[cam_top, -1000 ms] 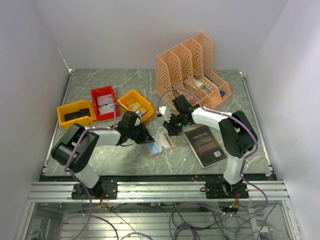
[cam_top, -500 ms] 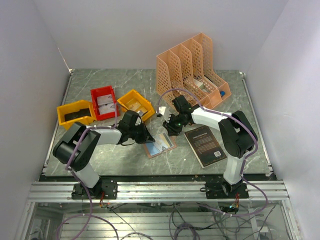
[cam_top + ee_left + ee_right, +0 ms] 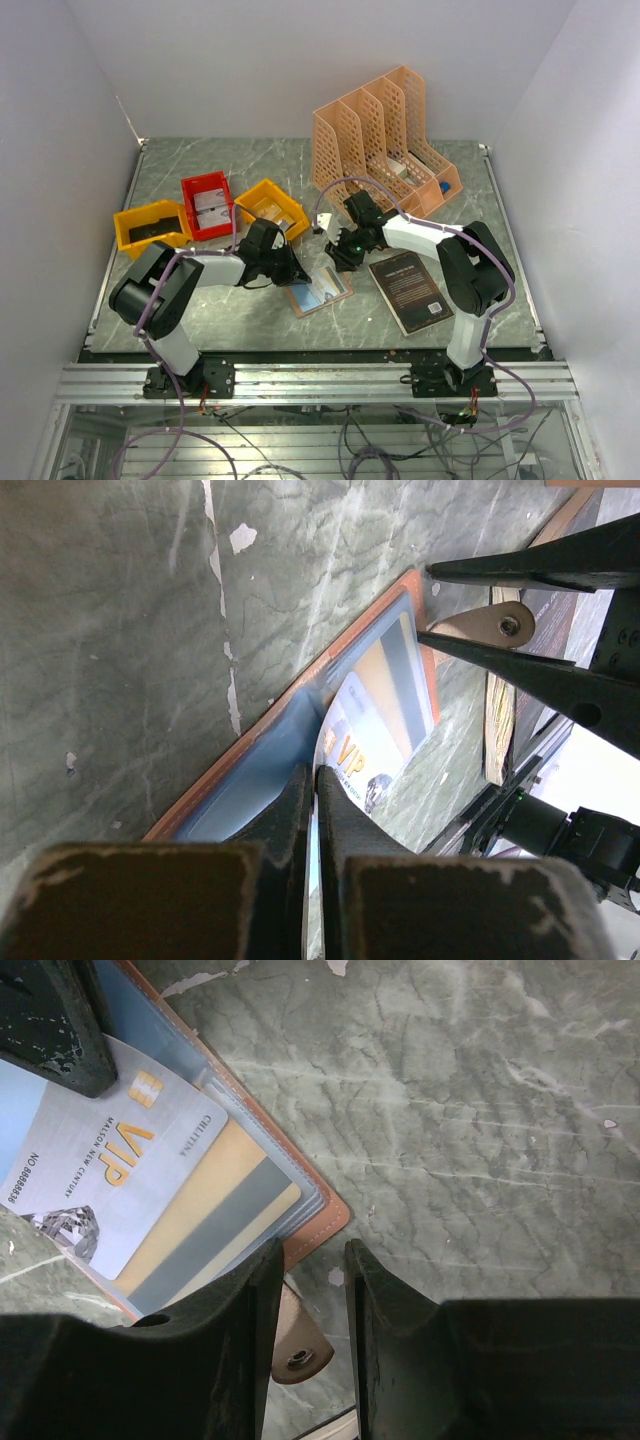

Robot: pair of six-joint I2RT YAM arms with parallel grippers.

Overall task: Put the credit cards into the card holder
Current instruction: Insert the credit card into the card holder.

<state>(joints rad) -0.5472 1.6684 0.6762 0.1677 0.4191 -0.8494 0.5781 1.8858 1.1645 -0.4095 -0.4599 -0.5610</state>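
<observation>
Worktop [image 3: 200,160], then open card holder [image 3: 318,290] flat between both arms. Left jaws [image 3: 312,780] pinched closed on the grey VIP card [image 3: 360,765], card lying over the holder's inner face just ahead of the tips. Right jaws [image 3: 305,1290] part open, straddling the holder's snap tab [image 3: 295,1345] at its corner; real grip unclear. Tan card [image 3: 215,1220] looks pocketed. VIP card probably partly in; other cards not visible.

Black book [image 3: 408,290] just right of jaws; peach file organizer [image 3: 385,145] beyond; red bin [image 3: 206,205], 2 yellow bins [image 3: 150,228] left.
</observation>
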